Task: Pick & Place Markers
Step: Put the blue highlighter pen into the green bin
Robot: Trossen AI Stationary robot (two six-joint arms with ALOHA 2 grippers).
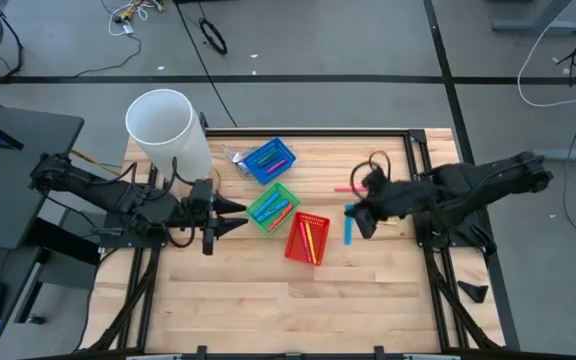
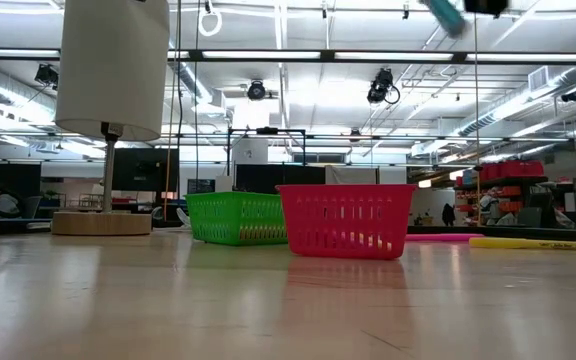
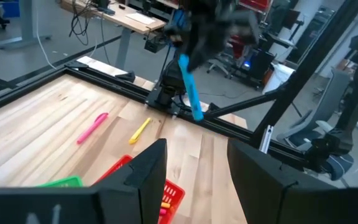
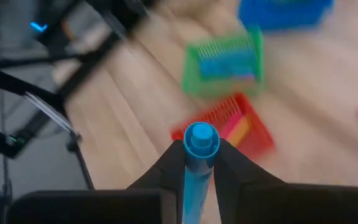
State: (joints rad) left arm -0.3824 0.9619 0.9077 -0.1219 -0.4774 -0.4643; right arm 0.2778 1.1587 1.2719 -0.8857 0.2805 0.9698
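Note:
My right gripper (image 1: 358,214) is shut on a blue marker (image 1: 349,231) and hovers to the right of the red basket (image 1: 307,238). In the low view the marker (image 2: 447,15) hangs high above the table. A pink marker (image 1: 343,188) and a yellow marker (image 3: 140,129) lie flat on the wood near the right arm. The green basket (image 1: 273,207) and the blue basket (image 1: 269,160) hold other markers, as does the red one. My left gripper (image 1: 230,215) is open and empty, just left of the green basket. My right gripper pinches the blue marker (image 4: 197,163) between its two fingers, which lie across it. Its round end (image 4: 201,138) sticks out past the fingertips. In the left wrist view the marker (image 3: 189,90) hangs slanted below the gripper, lifted clear of the table.
A tall white lamp shade (image 1: 168,130) on a round base (image 2: 101,222) stands at the table's far left. A small metal object (image 1: 234,157) lies beside the blue basket. Black rails (image 1: 415,170) frame the table. Bare wood (image 1: 268,300) spans the near half.

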